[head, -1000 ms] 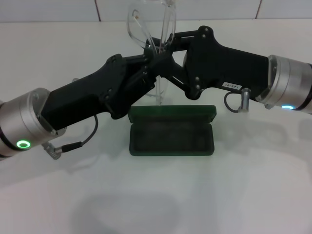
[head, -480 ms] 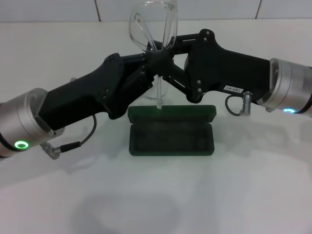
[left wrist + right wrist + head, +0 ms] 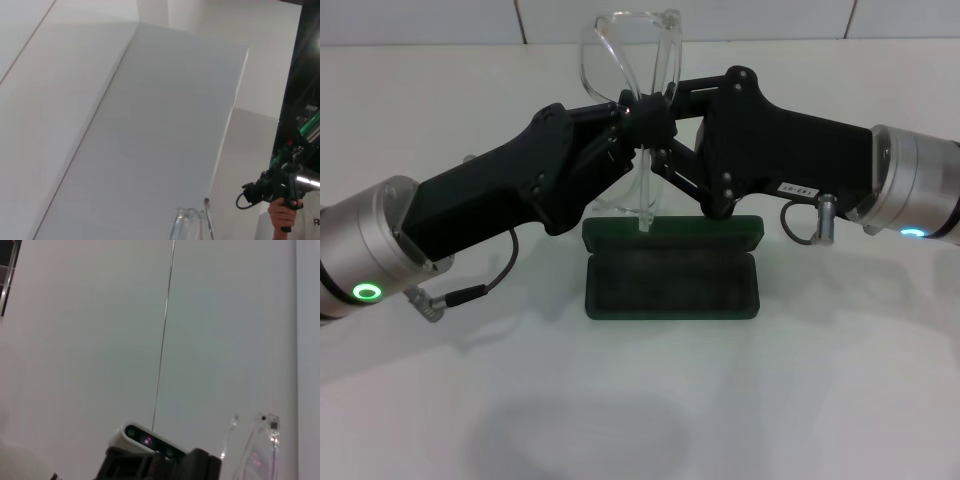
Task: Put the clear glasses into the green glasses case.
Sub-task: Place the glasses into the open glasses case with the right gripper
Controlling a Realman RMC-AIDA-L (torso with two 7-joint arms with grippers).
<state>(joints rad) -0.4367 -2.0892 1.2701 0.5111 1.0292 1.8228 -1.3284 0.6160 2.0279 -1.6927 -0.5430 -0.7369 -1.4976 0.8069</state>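
The clear glasses (image 3: pixel 625 60) are held up in the air over the middle of the table, lens uppermost, with a thin clear arm (image 3: pixel 645 190) hanging down towards the case. My left gripper (image 3: pixel 618 128) and right gripper (image 3: pixel 656 122) meet nose to nose just under the lens, each shut on the glasses. Below them the green glasses case (image 3: pixel 672 283) lies open on the table, its dark lining bare and its lid (image 3: pixel 672 235) standing at the back. Pieces of the glasses (image 3: pixel 192 225) (image 3: pixel 260 445) also show in both wrist views.
White table (image 3: pixel 640 400) all round the case, with a white wall behind. Both forearms cross the table from the left and right edges. In the left wrist view a person's hand holding a black device (image 3: pixel 280 195) shows far off.
Both grippers have moved only a little. The glasses have turned with them, so the lens now sits slightly nearer the case.
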